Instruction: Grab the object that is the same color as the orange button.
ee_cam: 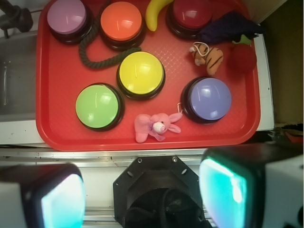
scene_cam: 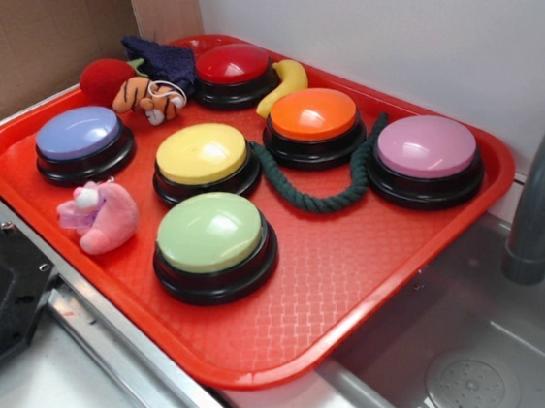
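While the gripper [ee_cam: 137,194] hangs with jaws spread wide and empty, the tiger [ee_cam: 209,56] lies far ahead to its right, the orange button [ee_cam: 121,21] to its left.

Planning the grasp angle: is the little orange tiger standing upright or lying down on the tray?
Lying down. The tiger sprawls along the red tray, between the red fuzzy ball and the red button.

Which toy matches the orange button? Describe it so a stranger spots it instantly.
On the red tray, go to the back corner by the red button. Between that and the purple-blue button lies the small plush tiger. Its black stripes on orange separate it from the plain red fuzzy ball beside it.
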Tool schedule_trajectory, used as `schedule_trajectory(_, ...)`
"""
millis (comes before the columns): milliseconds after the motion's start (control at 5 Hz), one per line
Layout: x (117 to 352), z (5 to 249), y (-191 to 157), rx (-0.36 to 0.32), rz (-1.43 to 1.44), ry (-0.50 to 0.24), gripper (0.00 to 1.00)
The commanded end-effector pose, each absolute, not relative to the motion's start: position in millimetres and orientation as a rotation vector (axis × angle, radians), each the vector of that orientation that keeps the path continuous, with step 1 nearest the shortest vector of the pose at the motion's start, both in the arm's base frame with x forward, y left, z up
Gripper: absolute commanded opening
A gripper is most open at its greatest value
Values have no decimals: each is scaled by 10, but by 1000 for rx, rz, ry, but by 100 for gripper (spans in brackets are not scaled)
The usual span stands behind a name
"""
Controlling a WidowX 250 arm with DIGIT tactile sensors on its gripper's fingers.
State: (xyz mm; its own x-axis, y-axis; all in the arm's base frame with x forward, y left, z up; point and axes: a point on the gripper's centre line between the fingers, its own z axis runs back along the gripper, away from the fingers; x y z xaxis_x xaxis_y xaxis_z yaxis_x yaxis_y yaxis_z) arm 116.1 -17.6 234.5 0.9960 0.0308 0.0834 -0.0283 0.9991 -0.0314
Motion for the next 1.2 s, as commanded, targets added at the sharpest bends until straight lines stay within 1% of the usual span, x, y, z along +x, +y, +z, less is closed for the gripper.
schedule_trajectory(0, 1161, 2345, -176, -30, 30, -84, 100)
schedule_trajectory(200, 1303, 2226, -34, -28, -21, -87, 100)
schedule_trajectory(400, 1572, 2004, 191, -13, -88, -71, 100)
schedule_trajectory(600, 1720, 1816, 379, 44, -59, -66, 100)
schedule_trajectory(800, 1929, 1501, 723, 115, -39, -98, 100)
schedule_trajectory(1000, 2224, 1200, 898, 140, -57, -171, 100)
